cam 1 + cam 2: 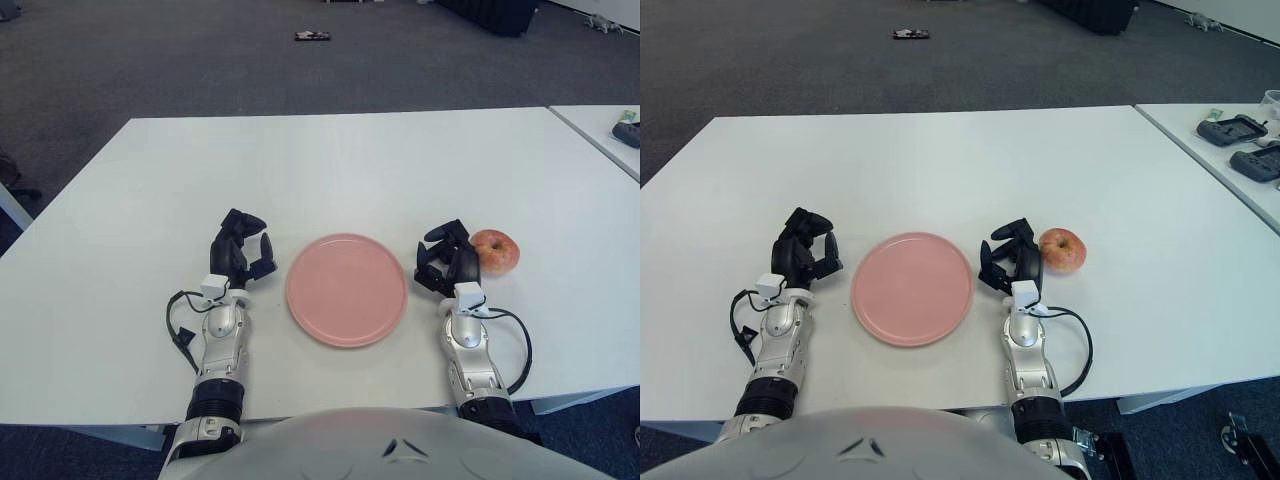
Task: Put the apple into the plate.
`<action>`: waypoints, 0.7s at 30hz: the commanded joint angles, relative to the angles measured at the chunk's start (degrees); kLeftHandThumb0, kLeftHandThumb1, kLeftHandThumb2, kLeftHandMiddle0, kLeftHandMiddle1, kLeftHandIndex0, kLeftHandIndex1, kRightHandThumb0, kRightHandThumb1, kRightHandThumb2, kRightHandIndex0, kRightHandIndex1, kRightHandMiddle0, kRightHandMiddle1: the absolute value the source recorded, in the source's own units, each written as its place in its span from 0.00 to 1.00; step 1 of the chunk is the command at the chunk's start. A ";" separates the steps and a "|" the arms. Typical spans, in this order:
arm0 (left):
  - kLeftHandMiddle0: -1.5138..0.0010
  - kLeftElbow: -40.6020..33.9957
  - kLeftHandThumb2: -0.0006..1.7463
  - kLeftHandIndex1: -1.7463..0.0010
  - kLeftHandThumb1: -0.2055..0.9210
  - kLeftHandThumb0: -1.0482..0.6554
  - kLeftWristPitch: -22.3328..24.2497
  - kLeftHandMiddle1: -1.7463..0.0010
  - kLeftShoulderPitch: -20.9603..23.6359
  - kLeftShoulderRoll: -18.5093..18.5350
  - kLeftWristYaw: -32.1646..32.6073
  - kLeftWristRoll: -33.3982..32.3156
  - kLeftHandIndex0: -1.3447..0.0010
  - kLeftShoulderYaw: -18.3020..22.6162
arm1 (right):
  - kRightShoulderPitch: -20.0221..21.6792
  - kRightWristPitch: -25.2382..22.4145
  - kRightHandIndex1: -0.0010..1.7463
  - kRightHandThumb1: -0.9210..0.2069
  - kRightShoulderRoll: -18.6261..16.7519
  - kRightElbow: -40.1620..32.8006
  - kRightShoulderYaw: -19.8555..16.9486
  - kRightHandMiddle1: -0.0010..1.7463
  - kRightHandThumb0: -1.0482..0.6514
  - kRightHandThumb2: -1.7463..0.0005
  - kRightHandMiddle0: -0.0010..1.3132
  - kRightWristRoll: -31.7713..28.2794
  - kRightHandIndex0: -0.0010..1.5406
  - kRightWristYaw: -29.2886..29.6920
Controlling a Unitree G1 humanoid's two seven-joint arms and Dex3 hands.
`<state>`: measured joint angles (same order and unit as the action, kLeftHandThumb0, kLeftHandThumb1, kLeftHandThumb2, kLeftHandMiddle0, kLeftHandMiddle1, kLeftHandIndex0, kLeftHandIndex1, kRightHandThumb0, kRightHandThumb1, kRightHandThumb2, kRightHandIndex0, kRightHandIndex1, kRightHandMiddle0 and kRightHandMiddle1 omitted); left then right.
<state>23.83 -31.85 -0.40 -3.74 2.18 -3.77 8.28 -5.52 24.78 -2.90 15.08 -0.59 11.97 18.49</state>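
Flanking the pink plate (pixel 346 289) on the white surface (pixel 330 170)
Right hand (pixel 447 260) at 3 o'clock, fingers curled, empty, apple (pixel 495 250) just beyond; left hand (pixel 240 252) at 9, likewise curled

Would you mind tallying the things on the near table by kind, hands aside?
Apple: 1
Plate: 1
Total: 2
The right hand shows beside the apple; the left hand is left of the plate.
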 commanded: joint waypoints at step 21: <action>0.32 1.34 0.74 0.00 0.49 0.34 0.46 0.00 -2.52 -0.41 1.32 1.00 0.56 -0.21 | 1.16 13.90 0.77 0.04 9.01 -4.87 -1.51 1.00 0.41 0.66 0.16 19.46 0.09 13.24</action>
<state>23.51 -31.63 -0.68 -3.89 3.18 -2.75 8.04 -6.60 36.68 3.22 10.04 -0.77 28.18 28.85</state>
